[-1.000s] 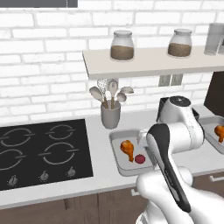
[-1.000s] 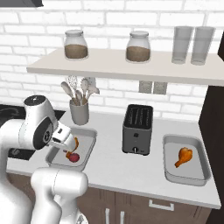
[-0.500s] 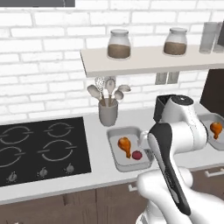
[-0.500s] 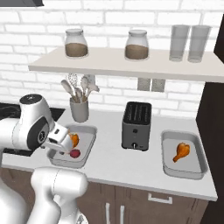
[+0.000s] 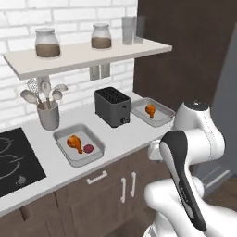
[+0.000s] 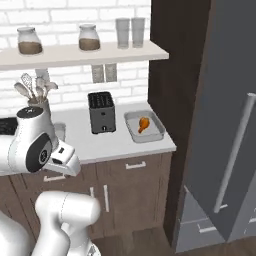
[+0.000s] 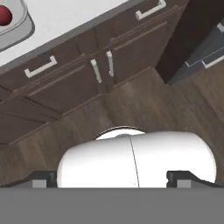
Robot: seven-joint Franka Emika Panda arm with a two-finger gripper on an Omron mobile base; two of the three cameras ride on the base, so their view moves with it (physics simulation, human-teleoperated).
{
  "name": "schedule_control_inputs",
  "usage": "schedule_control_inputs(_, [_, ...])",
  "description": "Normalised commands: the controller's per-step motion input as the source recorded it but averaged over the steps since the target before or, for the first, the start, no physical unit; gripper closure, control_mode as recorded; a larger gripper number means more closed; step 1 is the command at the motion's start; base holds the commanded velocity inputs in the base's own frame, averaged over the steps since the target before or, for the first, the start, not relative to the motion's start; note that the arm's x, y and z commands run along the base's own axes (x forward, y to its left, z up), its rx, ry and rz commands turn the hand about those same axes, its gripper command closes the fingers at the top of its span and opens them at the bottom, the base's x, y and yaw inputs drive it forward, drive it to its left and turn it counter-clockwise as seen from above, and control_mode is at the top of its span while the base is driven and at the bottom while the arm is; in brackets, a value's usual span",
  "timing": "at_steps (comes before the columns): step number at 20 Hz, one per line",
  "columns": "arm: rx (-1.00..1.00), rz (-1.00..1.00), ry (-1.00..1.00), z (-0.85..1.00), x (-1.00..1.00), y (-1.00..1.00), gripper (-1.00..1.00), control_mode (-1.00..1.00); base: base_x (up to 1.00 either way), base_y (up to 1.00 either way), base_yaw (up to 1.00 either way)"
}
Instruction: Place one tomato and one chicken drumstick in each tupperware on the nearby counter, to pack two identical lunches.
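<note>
On the counter [image 5: 126, 135] stand two grey tupperware trays. The left tupperware [image 5: 63, 137] holds a chicken drumstick [image 5: 74, 142] and a dark red tomato [image 5: 88, 148]. The right tupperware [image 5: 162, 118] holds one drumstick [image 5: 150, 109], also seen from the other side as drumstick [image 6: 143, 123] in tupperware [image 6: 151, 134]. My gripper [image 7: 111, 178] is open and holds nothing. It hangs low in front of the cabinets, pointing at the floor. The tomato [image 7: 4, 15] shows at the hand view's top left corner.
A black toaster [image 5: 112, 106] stands between the trays, and a utensil holder [image 5: 47, 114] and a black hob [image 5: 14, 159] lie to the left. A shelf [image 5: 88, 53] carries jars and glasses. A tall dark cabinet and grey fridge [image 6: 227, 125] close the right side. Wooden floor [image 7: 144, 105] lies below.
The whole picture has shifted: the base has moved back and rightward, so the camera sees the counter's right end and the fridge. The hand has left the left tray, jaws staying open.
</note>
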Motion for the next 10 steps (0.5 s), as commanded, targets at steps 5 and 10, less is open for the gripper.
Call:
schedule_control_inputs(5, [0.00,0.00,0.00,0.00,0.00,0.00,-1.00,1.00,-0.11,-0.39,-0.75])
schedule_control_inputs(10, [0.00,0.00,0.00,0.00,0.00,0.00,-1.00,1.00,-0.05,-0.67,-0.70])
